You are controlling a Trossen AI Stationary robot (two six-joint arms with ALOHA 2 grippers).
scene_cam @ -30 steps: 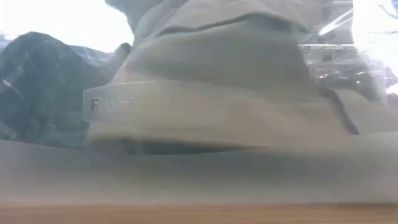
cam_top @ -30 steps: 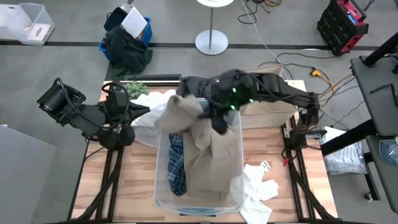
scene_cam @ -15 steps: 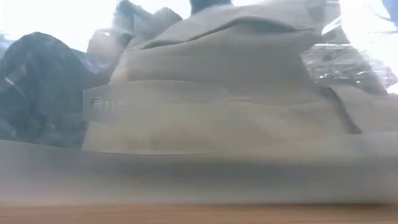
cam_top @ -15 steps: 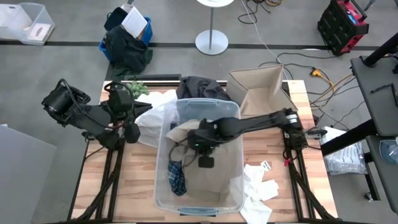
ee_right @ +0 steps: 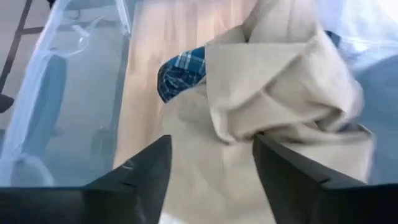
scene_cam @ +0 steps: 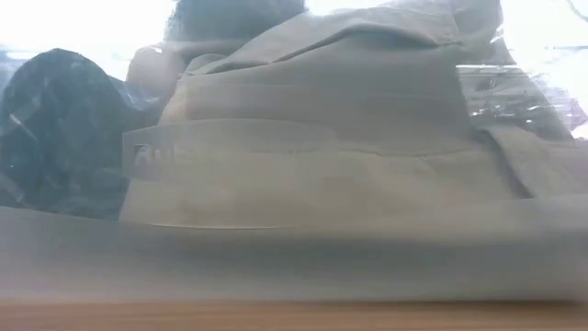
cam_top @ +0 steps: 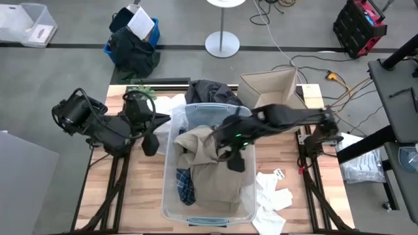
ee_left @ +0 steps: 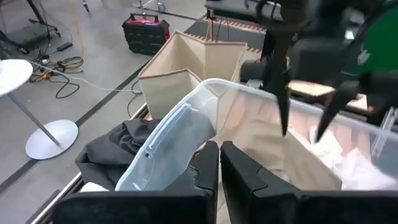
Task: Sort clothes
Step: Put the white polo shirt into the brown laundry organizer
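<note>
A clear plastic bin point(cam_top: 171, 196) stands mid-table. A tan khaki piece point(cam_top: 215, 173) lies bunched in it, beside a blue-and-white plaid shirt point(cam_top: 185, 186). My right gripper point(cam_top: 234, 160) hovers open just above the khaki point(ee_right: 280, 93), one finger on either side of a fold, holding nothing. My left gripper point(cam_top: 151, 143) is shut and empty, left of the bin, its fingers point(ee_left: 219, 168) pointing at the bin's rim point(ee_left: 168, 134). A dark grey piece point(cam_top: 209, 91) lies behind the bin. White pieces lie at its far left point(cam_top: 163, 108) and near right point(cam_top: 271, 196).
An open cardboard box point(cam_top: 274, 91) stands at the far right of the table, and a small green plant point(cam_top: 140, 90) at the far left. In the low view the bin's near wall point(scene_cam: 294, 267) fills the picture, with the khaki point(scene_cam: 322, 138) behind it.
My right gripper carried the khaki from the bin's far edge down into the bin and let go of it. The khaki now lies bunched in the bin. My left gripper has moved right, toward the bin.
</note>
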